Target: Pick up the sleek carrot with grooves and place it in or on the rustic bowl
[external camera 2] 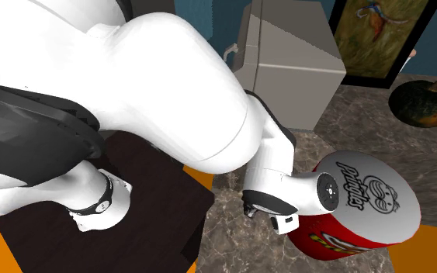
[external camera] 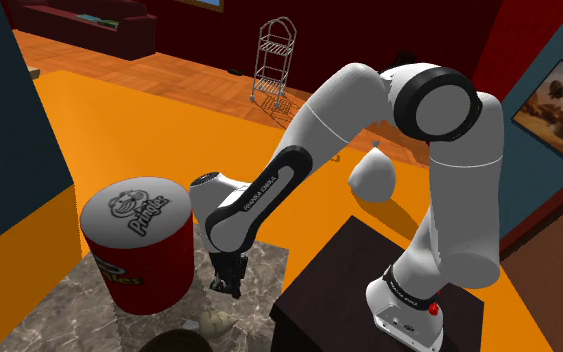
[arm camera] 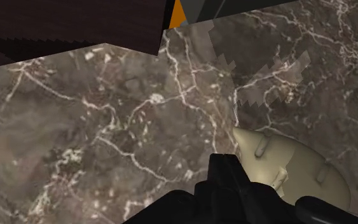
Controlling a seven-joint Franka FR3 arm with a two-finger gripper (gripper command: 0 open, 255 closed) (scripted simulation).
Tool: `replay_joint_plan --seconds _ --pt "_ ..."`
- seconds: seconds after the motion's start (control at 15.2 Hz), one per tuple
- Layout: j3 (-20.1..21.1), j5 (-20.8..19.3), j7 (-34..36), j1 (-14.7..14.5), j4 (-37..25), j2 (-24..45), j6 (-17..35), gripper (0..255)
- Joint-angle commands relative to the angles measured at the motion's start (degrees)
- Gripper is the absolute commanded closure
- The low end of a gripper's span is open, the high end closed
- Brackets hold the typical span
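Claw (arm camera: 271, 180) shut, jaws together w/ pale carrot (arm camera: 295, 162) lying beside them, flat on marble top (arm camera: 107, 127), nr Pringles can (external camera: 139, 245). Prob light, stiff, smooth, so may slip. Best grip across thick mid-body, not tapered tip.

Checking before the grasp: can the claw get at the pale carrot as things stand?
Probably yes: the closed claw hangs just over the carrot on the marble top, with nothing between.
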State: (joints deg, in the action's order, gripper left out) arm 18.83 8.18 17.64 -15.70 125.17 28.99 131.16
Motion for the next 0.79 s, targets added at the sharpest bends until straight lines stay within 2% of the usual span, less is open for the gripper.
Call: replay_joint_plan --seconds 0.0,0.07,0.13,0.59,0.73 --pt "0.0 0.0 0.0 0.0 0.0 0.0 0.0 255" --pt "0.0 0.0 0.0 0.0 0.0 0.0 0.0 255" --pt "0.0 0.0 0.0 0.0 0.0 0.0 0.0 0" --pt "-3.7 -18.4 6.7 -15.3 -5.4 4.7 11.0 0" --pt "-4.5 -19.9 7.4 -16.8 -5.8 5.7 12.2 0"
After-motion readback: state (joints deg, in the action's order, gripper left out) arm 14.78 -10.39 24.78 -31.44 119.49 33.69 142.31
